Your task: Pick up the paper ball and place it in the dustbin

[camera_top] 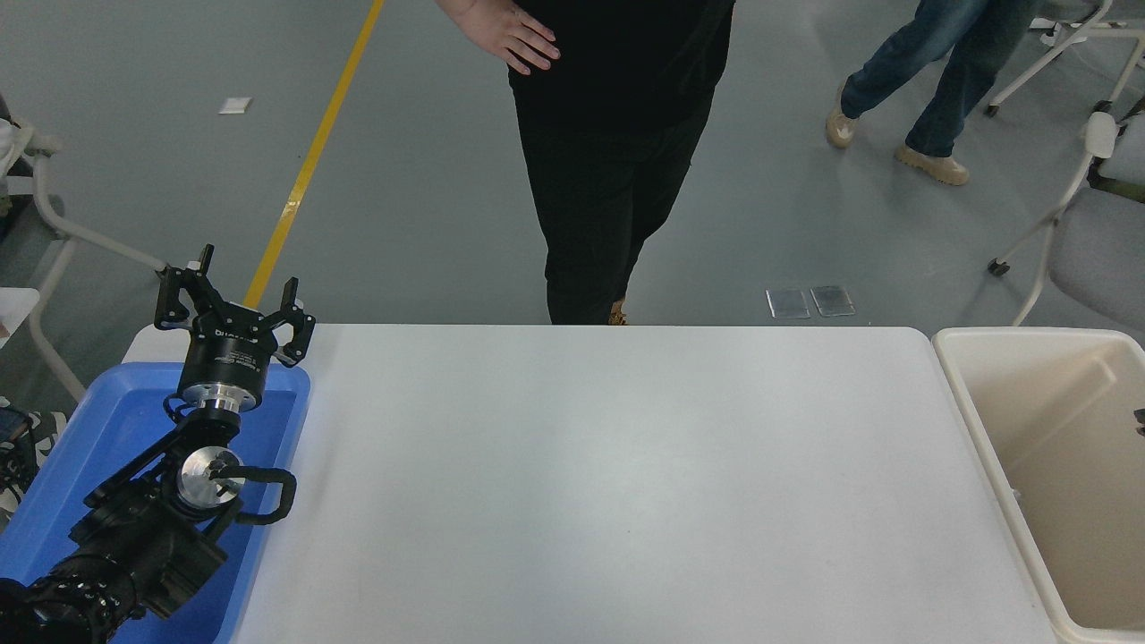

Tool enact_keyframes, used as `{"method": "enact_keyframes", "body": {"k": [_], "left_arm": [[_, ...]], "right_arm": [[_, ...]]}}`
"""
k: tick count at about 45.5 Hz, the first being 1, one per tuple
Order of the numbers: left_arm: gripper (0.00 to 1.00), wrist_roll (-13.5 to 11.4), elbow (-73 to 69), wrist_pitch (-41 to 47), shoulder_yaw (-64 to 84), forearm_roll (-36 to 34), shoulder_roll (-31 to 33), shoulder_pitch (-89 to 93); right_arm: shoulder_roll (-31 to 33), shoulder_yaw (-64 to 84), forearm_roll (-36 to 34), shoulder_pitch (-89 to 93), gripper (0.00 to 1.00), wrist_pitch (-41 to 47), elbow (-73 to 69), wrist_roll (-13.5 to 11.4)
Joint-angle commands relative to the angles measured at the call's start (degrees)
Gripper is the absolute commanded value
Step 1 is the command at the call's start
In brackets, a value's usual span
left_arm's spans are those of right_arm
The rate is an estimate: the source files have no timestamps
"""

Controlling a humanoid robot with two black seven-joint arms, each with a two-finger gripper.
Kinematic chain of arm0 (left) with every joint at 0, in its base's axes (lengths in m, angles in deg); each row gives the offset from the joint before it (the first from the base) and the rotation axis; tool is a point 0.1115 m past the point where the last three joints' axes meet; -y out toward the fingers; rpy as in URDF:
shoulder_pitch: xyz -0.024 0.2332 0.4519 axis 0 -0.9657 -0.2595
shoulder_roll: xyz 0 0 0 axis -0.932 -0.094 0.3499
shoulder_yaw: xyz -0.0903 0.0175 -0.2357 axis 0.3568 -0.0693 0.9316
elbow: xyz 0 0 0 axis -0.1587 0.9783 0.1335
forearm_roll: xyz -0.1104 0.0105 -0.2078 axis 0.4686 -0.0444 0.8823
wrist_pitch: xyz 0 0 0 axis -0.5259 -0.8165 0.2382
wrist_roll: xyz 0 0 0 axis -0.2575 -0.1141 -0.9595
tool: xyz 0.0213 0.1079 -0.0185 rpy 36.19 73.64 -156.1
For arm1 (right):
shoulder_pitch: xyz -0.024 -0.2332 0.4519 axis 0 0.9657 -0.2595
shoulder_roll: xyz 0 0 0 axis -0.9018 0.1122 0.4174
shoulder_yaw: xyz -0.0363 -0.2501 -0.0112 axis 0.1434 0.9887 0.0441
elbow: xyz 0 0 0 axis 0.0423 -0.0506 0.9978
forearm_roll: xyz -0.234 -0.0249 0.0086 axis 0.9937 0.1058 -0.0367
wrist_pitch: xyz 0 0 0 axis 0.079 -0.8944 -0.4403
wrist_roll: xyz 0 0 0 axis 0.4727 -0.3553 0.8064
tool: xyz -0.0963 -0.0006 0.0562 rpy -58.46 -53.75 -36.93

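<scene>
No more than a small bit of the paper ball shows in the head view. The dustbin point(962, 380), a large beige-cream tub, stands off the table's right end, and the part of its inside that shows is bare but for a small white bit by its left wall. A small black sliver of my right arm point(1140, 422) pokes in from the right edge over the dustbin; too little shows to tell its state. My left gripper point(240, 277) is open and empty, parked at the lower left above the blue tray's far end.
A shallow blue tray point(116, 394) lies under the left arm at the white table's point(617, 483) left end. A person in black point(617, 152) stands at the far side. Another person's legs point(930, 80) and chairs are at the back right.
</scene>
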Motion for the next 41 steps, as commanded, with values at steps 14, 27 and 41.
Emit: {"method": "enact_keyframes", "body": {"k": [14, 27, 41], "left_arm": [[0.99, 0.08, 0.0, 0.01, 0.0, 0.02, 0.0, 0.0], [0.99, 0.0, 0.0, 0.01, 0.0, 0.01, 0.0, 0.0], [0.99, 0.0, 0.0, 0.01, 0.0, 0.02, 0.0, 0.0]], "right_arm": [[1.93, 19.23, 1.87, -32.48, 1.0, 2.27, -19.37, -0.24], [1.49, 35.58, 1.96, -52.17, 1.0, 3.23, -42.13, -0.42], [-2.55, 46.75, 3.36, -69.4, 1.0, 9.11, -59.63, -0.5]]}}
